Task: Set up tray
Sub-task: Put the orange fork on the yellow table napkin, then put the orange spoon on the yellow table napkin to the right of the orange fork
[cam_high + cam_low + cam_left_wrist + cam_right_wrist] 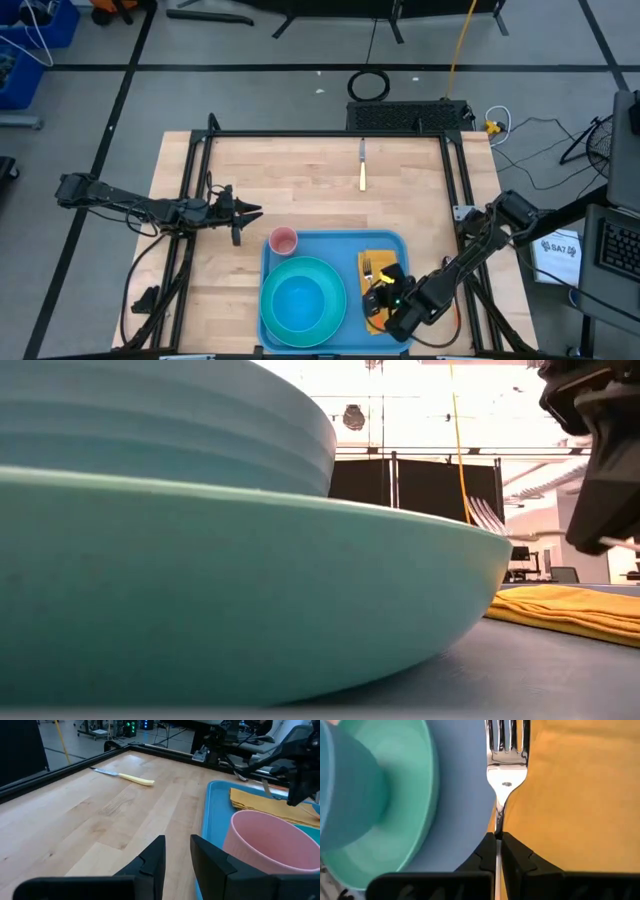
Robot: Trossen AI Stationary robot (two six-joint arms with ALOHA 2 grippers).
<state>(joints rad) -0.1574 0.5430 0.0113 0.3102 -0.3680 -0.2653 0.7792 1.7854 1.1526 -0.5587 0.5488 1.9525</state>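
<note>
The blue tray lies at the table's near edge. On it stand a teal plate with a blue bowl inside it, a pink cup at its far left corner, and a yellow napkin on its right side. My right gripper is over the napkin's near part, shut on a silver fork. My left gripper is mostly shut and hovers low over the wood just left of the cup. A yellow-handled knife lies flat near the table's far edge. My right gripper pinches the fork's thin neck, just behind the tines, between its two fingertips. The fingers lie along the fork, and the tines point toward the far edge. The fork is raised above the napkin, over the napkin's left edge.
Bare wood lies between the tray and the knife. The black frame rails run along the table's far, left and right sides. The plate fills the low view close up.
</note>
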